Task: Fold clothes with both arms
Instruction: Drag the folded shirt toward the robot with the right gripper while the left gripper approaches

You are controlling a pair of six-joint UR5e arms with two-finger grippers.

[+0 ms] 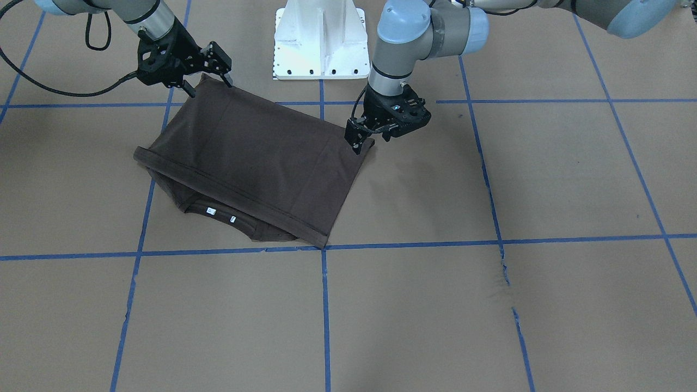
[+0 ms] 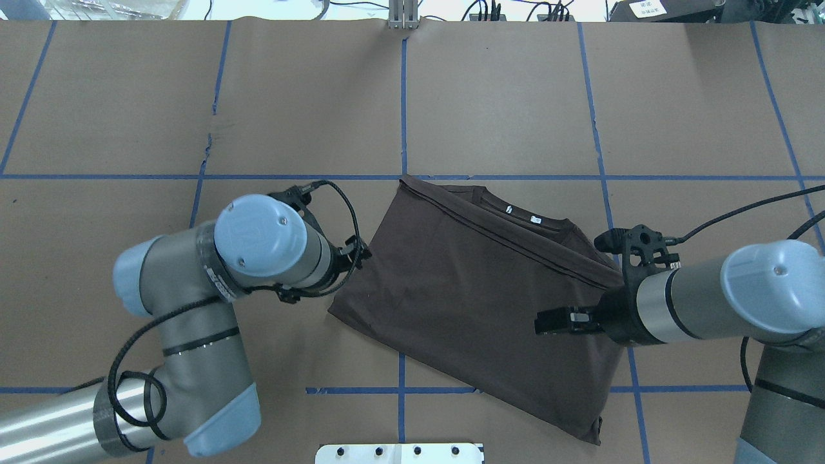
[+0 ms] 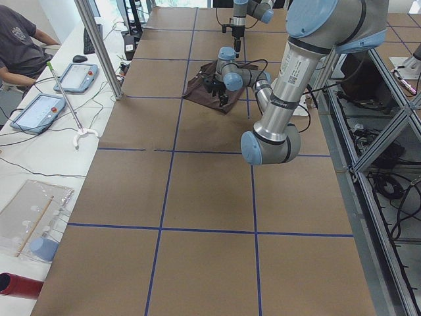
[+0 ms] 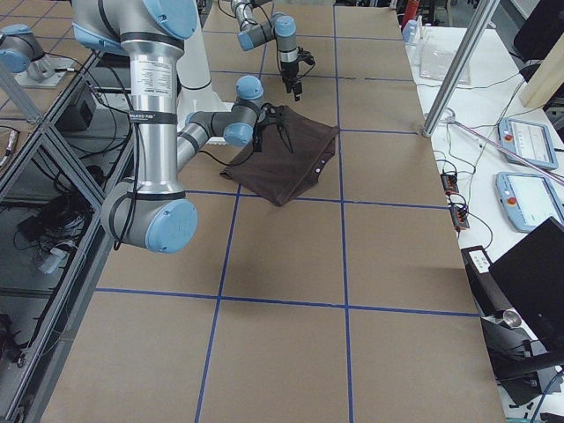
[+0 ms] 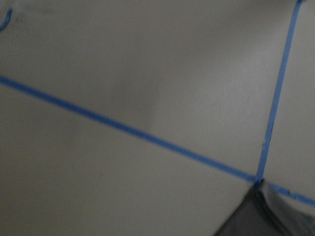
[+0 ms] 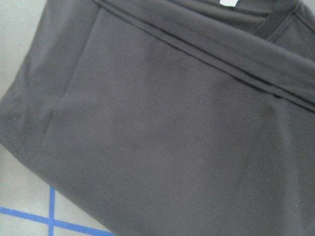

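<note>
T-shirt (image 2: 464,296) first: lay flat on the brown paper table (image 2: 515,96), folded into a skewed rectangle, a little toward 4 o'clock of the overhead view's middle. Showed a doubled hem edge running across just below the collar (image 2: 522,216), with the collar peeking out at 1 o'clock of the bundle and two small white labels (image 1: 210,210) on it. Touched a crossing of blue tape (image 2: 515,177) with its 12 o'clock corner and covered a stretch of tape near its 6 o'clock end.

Right gripper (image 1: 209,87): hung above the cloth with fingers (image 1: 227,79) spread apart, gripping nothing. Appeared at 11 o'clock of the shirt in the front-facing view and over its 3 o'clock part from overhead. Looked down, through the wrist camera, on smooth dark fabric and the folded edge.

Left gripper (image 1: 371,146): stood at the shirt's 3 o'clock corner in the front-facing view, at 9 to 10 o'clock from overhead, largely hidden there under its own wrist (image 2: 261,241). Seemed parted too, one finger (image 1: 355,142) down by the corner, pinching no cloth as far as could be seen. Caught only blurred paper, tape and a dark corner of fabric at 5 o'clock in the wrist picture.

Elsewhere: white pedestal base (image 1: 321,38) at 12 o'clock of the front-facing view; person (image 3: 20,43) seated at 10 o'clock of the left side view, beside two tablets (image 3: 74,74).
</note>
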